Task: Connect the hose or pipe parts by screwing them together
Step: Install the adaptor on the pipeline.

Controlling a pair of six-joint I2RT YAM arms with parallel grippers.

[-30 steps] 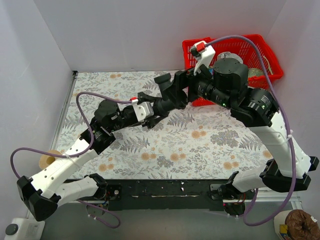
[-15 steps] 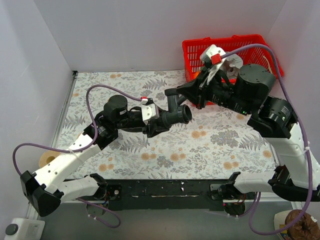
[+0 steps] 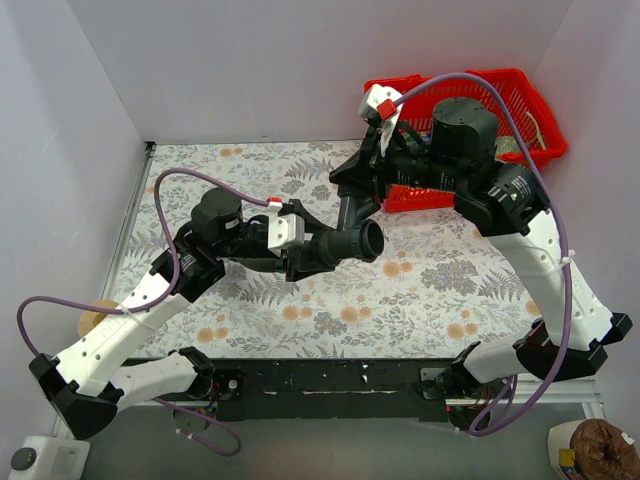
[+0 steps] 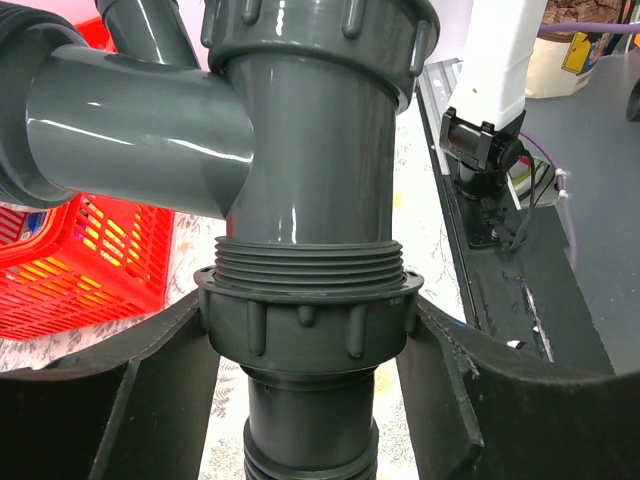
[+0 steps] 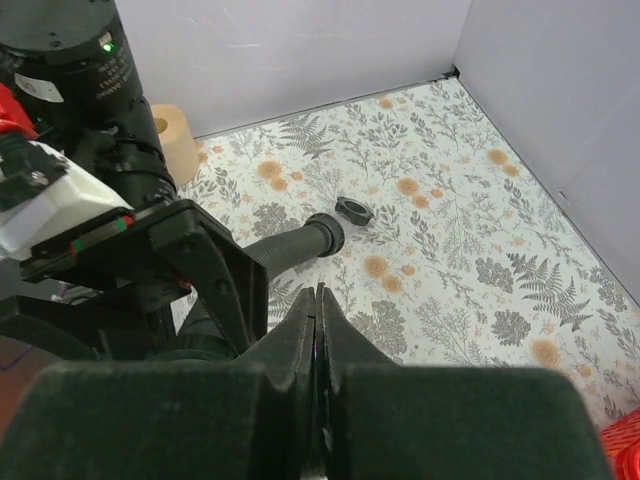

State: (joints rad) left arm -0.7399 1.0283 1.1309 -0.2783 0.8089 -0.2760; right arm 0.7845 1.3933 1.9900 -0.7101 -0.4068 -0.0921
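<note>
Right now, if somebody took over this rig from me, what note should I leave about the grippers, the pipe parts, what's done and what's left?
Left gripper: shut on the grey T fitting, gripping its ribbed nut and holding it above the table.
Right gripper: shut and empty, close to the fitting.
Black ribbed hose: held up with the fitting, with one collar end free. Its other end is hidden behind the left gripper. A small dark ring lies just past the free end.
Done: fitting lifted.
Left: the hose is already at the fitting's ribbed nut, so probably finish screwing that joint.
</note>
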